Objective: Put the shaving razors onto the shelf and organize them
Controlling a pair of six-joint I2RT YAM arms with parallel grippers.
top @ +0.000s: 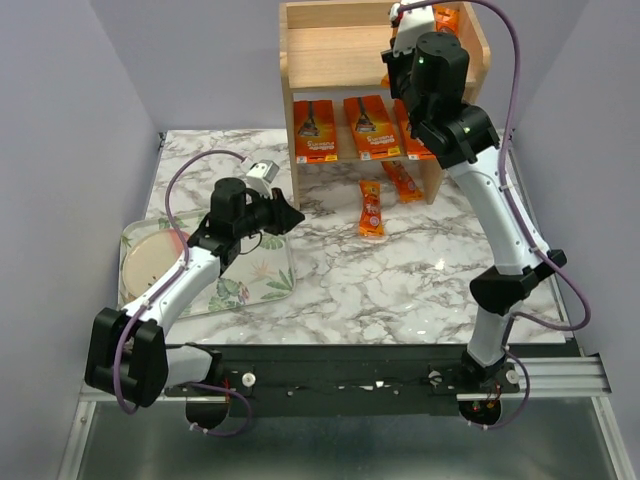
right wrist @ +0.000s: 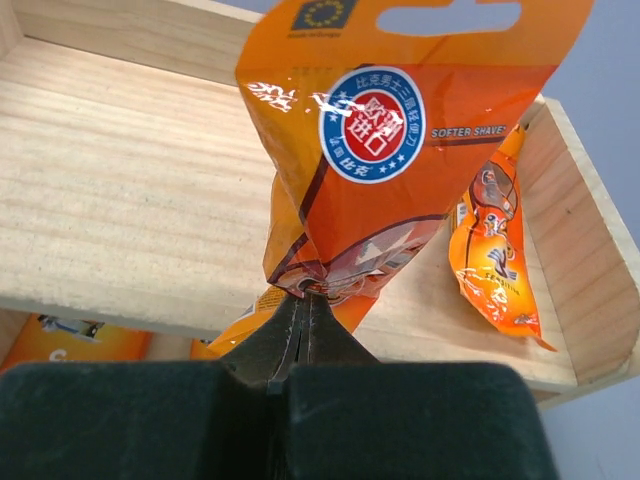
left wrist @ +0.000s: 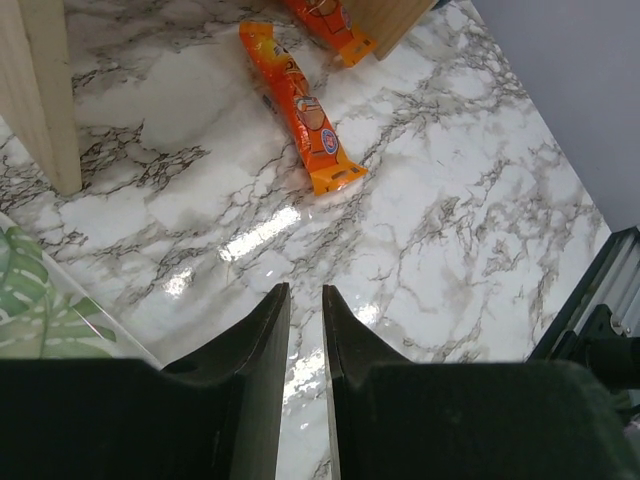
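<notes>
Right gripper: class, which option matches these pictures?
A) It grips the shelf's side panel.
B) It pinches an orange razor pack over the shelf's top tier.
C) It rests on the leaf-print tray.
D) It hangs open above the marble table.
B: in the right wrist view, the right gripper is shut on the lower edge of an orange razor pack, held over the top tier of the shelf.
</notes>
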